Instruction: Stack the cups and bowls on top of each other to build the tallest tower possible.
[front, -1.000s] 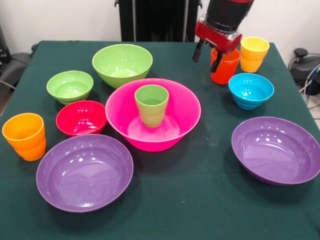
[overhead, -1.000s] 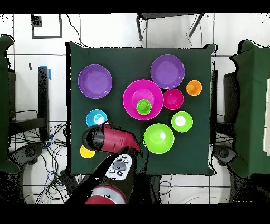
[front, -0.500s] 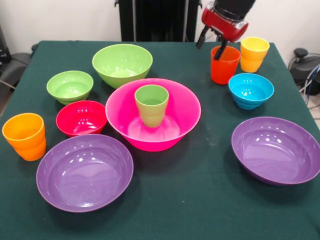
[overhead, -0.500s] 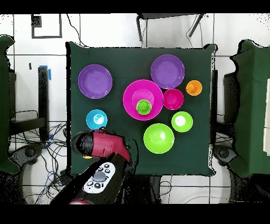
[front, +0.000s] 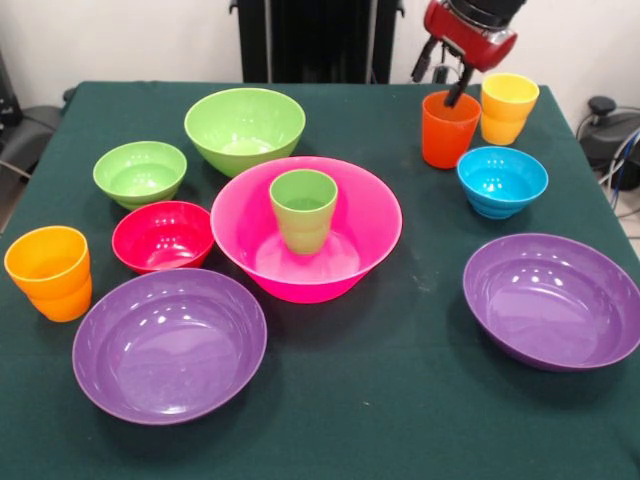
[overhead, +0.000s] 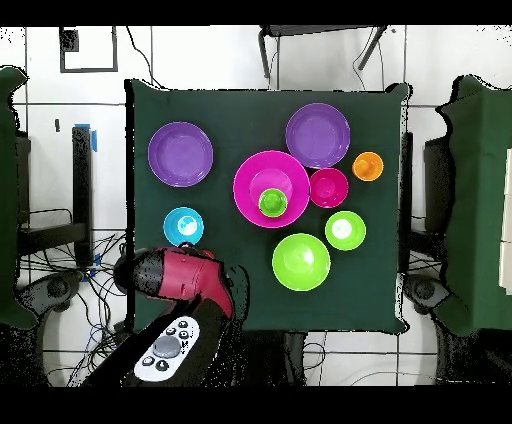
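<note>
While the gripper hung empty, fingers spread above the red-orange cup, a centred descent seemed wisest

**Room and furnishings**

Table: square top under a dark green cloth, corners hanging slightly loose in the overhead view.

Wall: plain, off-white, behind the table's far side in the front view.

Dark panel: black upright structure against that wall, centred behind the table.

Floor: pale tiles with dark grout lines; loose black cables trail across it on one side of the table.

Chair: dark seat at the left edge of the front view (only partly visible).

Green-covered furniture: large shapes at both side edges of the overhead view.

Light: even, with soft highlights.
</note>
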